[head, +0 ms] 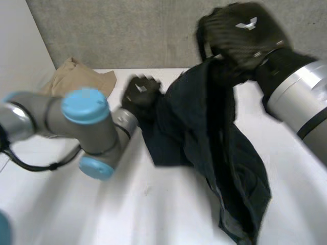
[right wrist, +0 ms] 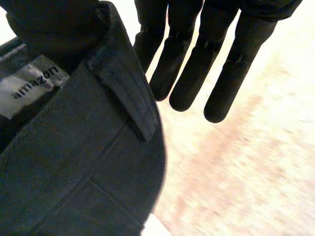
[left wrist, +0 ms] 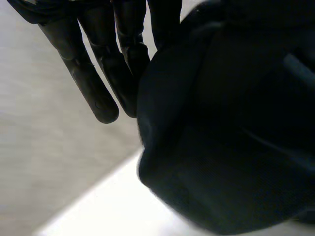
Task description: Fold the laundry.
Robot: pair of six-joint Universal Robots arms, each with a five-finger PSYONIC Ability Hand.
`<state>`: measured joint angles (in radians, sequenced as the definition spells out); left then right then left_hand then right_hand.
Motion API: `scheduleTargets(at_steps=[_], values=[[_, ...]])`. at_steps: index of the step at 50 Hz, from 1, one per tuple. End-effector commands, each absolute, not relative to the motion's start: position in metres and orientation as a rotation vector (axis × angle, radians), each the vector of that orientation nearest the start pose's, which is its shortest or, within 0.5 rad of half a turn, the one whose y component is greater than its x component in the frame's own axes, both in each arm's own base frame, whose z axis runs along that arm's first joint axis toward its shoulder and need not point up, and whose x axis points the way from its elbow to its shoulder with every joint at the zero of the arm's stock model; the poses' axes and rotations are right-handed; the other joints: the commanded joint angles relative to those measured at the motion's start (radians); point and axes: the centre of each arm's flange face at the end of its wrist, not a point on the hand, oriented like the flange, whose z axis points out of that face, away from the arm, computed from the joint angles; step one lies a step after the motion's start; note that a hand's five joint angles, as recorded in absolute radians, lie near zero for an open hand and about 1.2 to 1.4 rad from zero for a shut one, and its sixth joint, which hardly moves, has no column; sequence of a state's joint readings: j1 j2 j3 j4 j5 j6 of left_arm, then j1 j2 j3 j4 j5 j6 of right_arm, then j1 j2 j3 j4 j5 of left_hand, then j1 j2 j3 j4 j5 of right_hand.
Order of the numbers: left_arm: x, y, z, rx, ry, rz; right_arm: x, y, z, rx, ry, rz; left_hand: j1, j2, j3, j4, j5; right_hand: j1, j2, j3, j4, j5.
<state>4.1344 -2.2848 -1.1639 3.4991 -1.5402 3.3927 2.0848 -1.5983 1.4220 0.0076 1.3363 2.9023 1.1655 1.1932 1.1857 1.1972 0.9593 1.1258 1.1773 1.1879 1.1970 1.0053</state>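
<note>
Task cloth: dark trousers (head: 204, 132), lifted at one end and hanging down to the white table (head: 127, 204), where the lower end lies crumpled near the front edge, on the right arm's side.
Right hand (head: 242, 33): raised above the far part of the table, with the top of the trousers hanging from it.
Right hand's hold: in the right wrist view the waistband runs up under the thumb side of the hand, seemingly pinched there; the fingers (right wrist: 184, 73) are straight, a little spread, and clear of the cloth.
Waistband details: a belt loop (right wrist: 130, 103) and a grey sewn-in label (right wrist: 29, 86) reading "amazon" sit just beside the hand.
Left hand (head: 141, 94): low, at the trousers' edge on the left arm's side, touching the cloth.
Left hand's hold: cannot tell; in the left wrist view a dark fold lies against the hand (left wrist: 98, 83) and covers part of it.
Left arm (head: 82, 117): bent across the near left of the table.
Right arm (head: 296, 102): comes in from the right, angled up to the raised hand.
Other cloth: a tan cloth (head: 76, 76) lies bunched at the far left corner, well apart from the trousers.
Backdrop: a grey wall (head: 127, 30) behind the table.
</note>
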Motion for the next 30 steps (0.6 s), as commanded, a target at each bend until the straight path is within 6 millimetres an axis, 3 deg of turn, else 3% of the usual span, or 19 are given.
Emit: scheduleTargets(at_steps=[1, 3, 10, 16, 24, 29, 30], values=[[-0.321, -0.292, 0.302, 0.782, 1.881, -2.669, 0.242, -0.24, 0.377, -0.791, 1.711, -2.223, 0.231, 0.203, 0.211, 0.199, 0.262, 0.27, 0.219, 0.208, 0.199, 0.216], [-0.314, -0.275, 0.332, 0.796, 1.79, -2.751, 0.239, -0.244, 0.377, -0.785, 1.717, -2.231, 0.231, 0.203, 0.211, 0.199, 0.262, 0.27, 0.219, 0.208, 0.199, 0.216], [-0.288, -0.227, 0.394, 0.783, 1.623, -2.882, 0.234, -0.246, 0.38, -0.769, 1.717, -2.243, 0.231, 0.203, 0.211, 0.199, 0.262, 0.27, 0.219, 0.208, 0.199, 0.216], [-0.268, -0.191, 0.429, 0.763, 1.579, -2.917, 0.222, -0.219, 0.423, -0.716, 1.562, -2.384, 0.231, 0.203, 0.211, 0.199, 0.262, 0.27, 0.219, 0.208, 0.199, 0.216], [-0.244, -0.151, 0.456, 0.758, 1.578, -2.917, 0.211, -0.216, 0.441, -0.658, 1.516, -2.448, 0.231, 0.203, 0.211, 0.199, 0.262, 0.27, 0.219, 0.208, 0.199, 0.216], [-0.244, -0.155, 0.448, 0.763, 1.621, -2.882, 0.208, -0.23, 0.435, -0.643, 1.555, -2.446, 0.231, 0.203, 0.211, 0.199, 0.262, 0.27, 0.219, 0.208, 0.199, 0.216], [-0.246, -0.158, 0.444, 0.771, 1.641, -2.868, 0.209, -0.246, 0.421, -0.641, 1.616, -2.403, 0.231, 0.203, 0.211, 0.199, 0.262, 0.27, 0.219, 0.208, 0.199, 0.216]])
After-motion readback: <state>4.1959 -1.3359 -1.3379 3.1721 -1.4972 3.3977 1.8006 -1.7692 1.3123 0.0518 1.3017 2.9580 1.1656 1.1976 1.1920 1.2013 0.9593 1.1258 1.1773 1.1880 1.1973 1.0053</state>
